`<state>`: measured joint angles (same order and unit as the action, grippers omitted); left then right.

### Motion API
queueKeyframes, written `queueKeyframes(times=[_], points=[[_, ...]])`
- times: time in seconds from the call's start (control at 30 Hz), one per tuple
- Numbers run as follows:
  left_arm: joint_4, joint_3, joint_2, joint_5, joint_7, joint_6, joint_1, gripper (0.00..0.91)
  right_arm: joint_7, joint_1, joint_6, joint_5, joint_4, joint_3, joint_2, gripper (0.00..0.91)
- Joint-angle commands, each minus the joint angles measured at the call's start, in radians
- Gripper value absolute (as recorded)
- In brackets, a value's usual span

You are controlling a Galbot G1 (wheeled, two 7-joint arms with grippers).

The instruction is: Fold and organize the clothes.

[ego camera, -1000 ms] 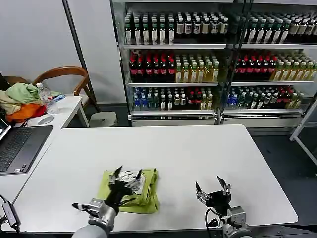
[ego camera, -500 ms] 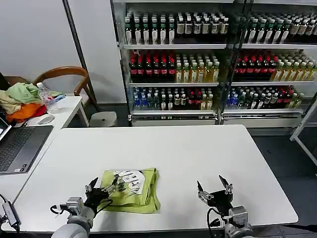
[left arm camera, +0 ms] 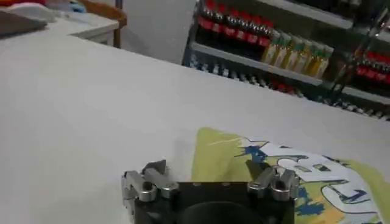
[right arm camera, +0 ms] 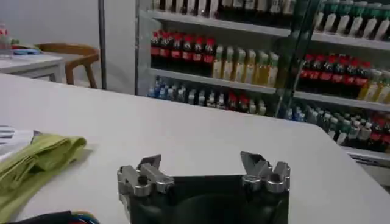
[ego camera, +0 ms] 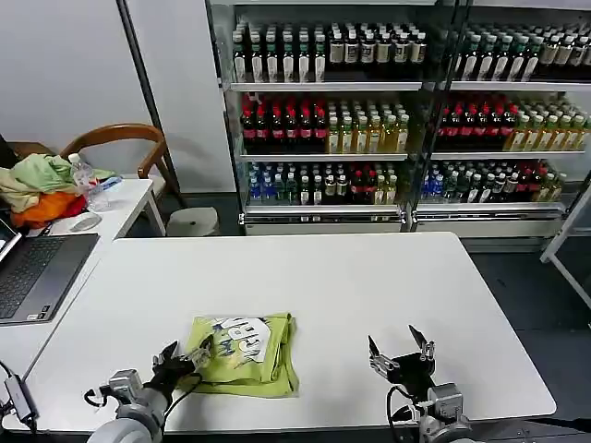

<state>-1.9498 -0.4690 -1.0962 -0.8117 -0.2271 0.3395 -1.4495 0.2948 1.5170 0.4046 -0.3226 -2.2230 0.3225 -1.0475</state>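
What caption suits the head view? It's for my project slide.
Folded lime T-shirt on the white table; left gripper open at its edge, right gripper open nearby.

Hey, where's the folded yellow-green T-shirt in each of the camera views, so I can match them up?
Head view: the yellow-green T-shirt lies folded on the white table near its front edge, by the left gripper.
Left wrist view: it lies just beyond the open left gripper, white graphic facing up.
Right wrist view: its folded edge lies at the picture's edge, off to the side of the open right gripper.
Shared landmark: the drinks shelves behind the table.
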Motion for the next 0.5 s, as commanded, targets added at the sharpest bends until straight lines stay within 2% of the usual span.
queueKeyframes(times=[0.03,0.5], points=[[0.023,-0.01,-0.014,-0.093,0.026,-0.011,-0.017,0.05,0.0,0.0,-0.001,-0.001,0.002,0.002,0.003,0.907],[0.017,0.006,-0.017,-0.015,0.008,-0.04,-0.015,0.05,0.0,-0.007,-0.001,-0.001,0.004,-0.001,0.005,0.907]])
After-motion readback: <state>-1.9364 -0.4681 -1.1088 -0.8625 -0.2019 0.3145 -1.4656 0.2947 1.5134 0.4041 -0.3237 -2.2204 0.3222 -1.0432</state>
